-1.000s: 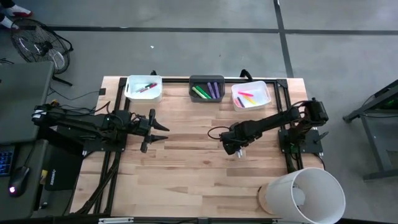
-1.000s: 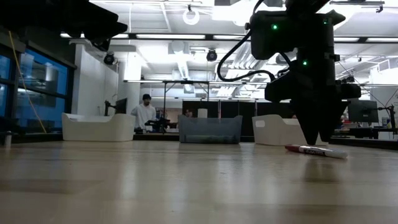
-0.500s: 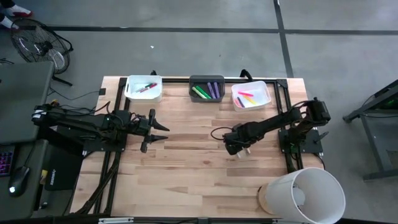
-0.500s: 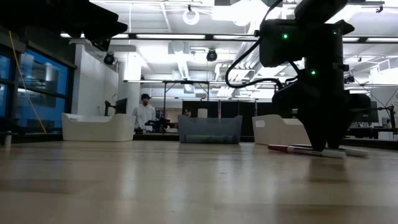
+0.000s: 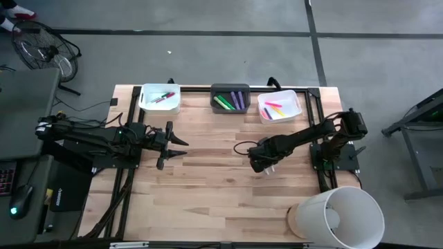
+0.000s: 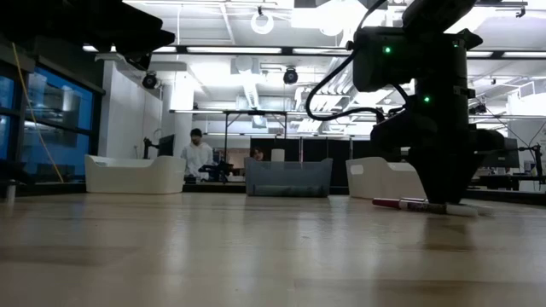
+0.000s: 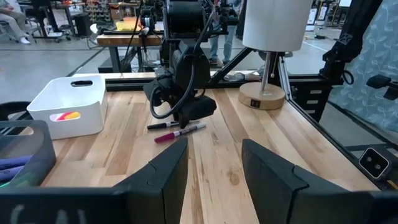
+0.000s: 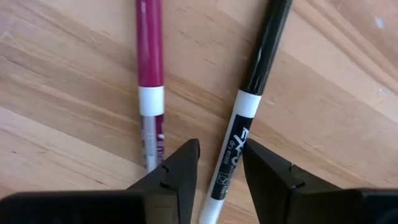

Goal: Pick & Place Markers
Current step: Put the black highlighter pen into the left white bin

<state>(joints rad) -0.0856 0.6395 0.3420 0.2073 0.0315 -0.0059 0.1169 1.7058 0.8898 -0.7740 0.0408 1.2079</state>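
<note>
Two markers lie flat on the table under my right gripper (image 8: pixel 221 158): one magenta-capped (image 8: pixel 149 56) and one black-capped (image 8: pixel 264 50), both with white barrels. The right gripper (image 5: pixel 264 160) points down at them, open by a narrow gap. Its fingers stand either side of the black-capped marker's white barrel. In the low view the magenta-capped marker (image 6: pixel 408 203) lies beside that gripper (image 6: pixel 444 198). My left gripper (image 5: pixel 176 145) waits open above the table's left half. More markers lie in three bins along the far edge. My right gripper comes from above, pointing down, with one finger (image 8: pixel 180 165) and the other (image 8: pixel 270 171) across the black-capped marker's white barrel (image 8: pixel 233 146). The marker lies flat on the table. Whether the fingers touch it, I cannot tell.
A white bin (image 5: pixel 160 98), a dark bin (image 5: pixel 230 99) and a second white bin (image 5: pixel 279 106) stand along the far edge. A white-shaded lamp (image 5: pixel 336 216) stands at the near right corner. People are in the room beyond the table.
My right gripper has shifted slightly toward the table's right and come lower over the two markers. In the low view the markers under it now reach farther out on the left side of the gripper than a second ago.
</note>
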